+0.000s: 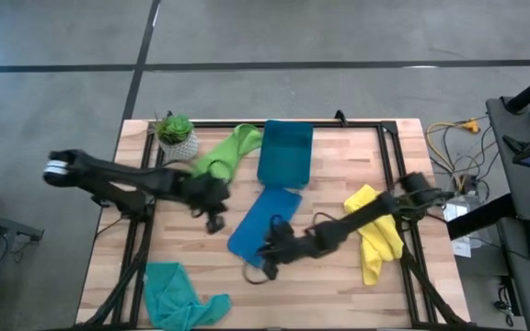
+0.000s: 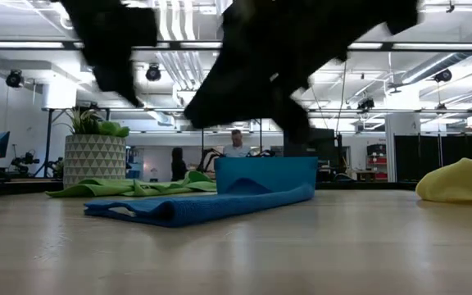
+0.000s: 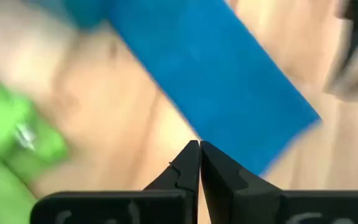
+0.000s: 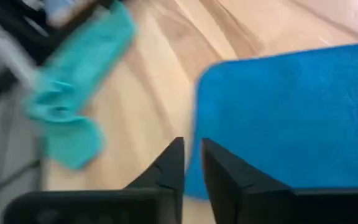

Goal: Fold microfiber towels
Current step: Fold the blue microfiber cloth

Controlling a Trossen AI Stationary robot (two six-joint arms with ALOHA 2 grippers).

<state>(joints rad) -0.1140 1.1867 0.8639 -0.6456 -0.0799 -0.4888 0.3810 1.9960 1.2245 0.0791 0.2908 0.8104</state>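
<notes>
A blue towel [image 1: 263,221] lies folded into a long strip in the table's middle, flat on the wood [image 2: 195,205]. My right gripper [image 1: 263,262] is at the strip's near end, its fingers a narrow gap apart [image 4: 191,152], with the towel's edge [image 4: 197,124] just beyond them. My left gripper [image 1: 214,221] is left of the strip, shut and empty [image 3: 199,149]. The lime green towel [image 1: 231,152] lies crumpled at the far left. The yellow towel [image 1: 375,234] is at the right. The teal towel [image 1: 178,294] is at the near left. My right gripper's fingertips [image 4: 176,149] stand at the edge of the blue towel's near end [image 4: 194,180], pointing toward the table's left. I cannot tell whether they touch the cloth. My left gripper touches nothing.
A teal-blue plastic bin [image 1: 285,154] stands at the far middle, just beyond the blue towel. A potted plant [image 1: 177,133] stands at the far left corner. Bare wood shows along the near edge between the teal and yellow towels. People stand in the room beyond the table [image 2: 236,143].
</notes>
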